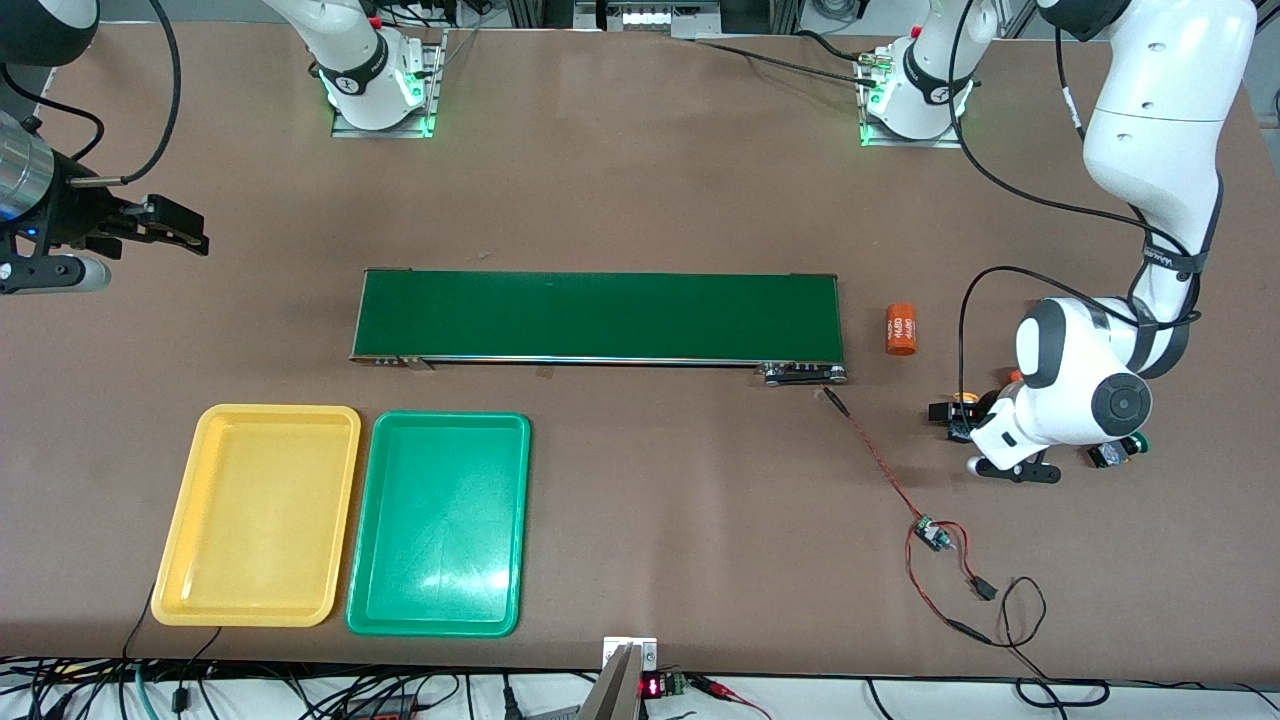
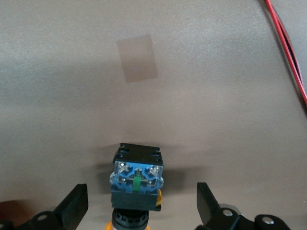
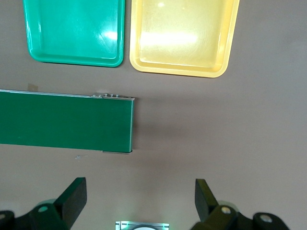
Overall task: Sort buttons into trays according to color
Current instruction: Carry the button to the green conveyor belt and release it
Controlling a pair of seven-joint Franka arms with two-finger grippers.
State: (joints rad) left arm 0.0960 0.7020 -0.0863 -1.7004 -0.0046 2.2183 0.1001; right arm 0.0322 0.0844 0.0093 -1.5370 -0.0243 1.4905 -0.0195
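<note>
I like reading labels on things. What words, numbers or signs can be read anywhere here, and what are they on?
Orange cylinder beside the conveyor belt: white print, too small to read.
Small display at the table edge nearest the front camera: red lit digits, too blurred to read.
Yellow tray, green tray, button: no text visible.

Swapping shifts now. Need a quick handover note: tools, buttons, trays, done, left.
Left tool: open, low over the table at the left arm's end, fingers on either side of a yellow-capped button lying on its side, not gripped.
Right tool: open, holding nothing, waiting in the air at the right arm's end.
Buttons: a green-capped one shows beside the left arm's wrist; others are hidden by the arm.
Trays: yellow tray and green tray side by side, nearer the front camera than the belt, both without buttons.
Done: nothing sorted.
Left: every button.
</note>
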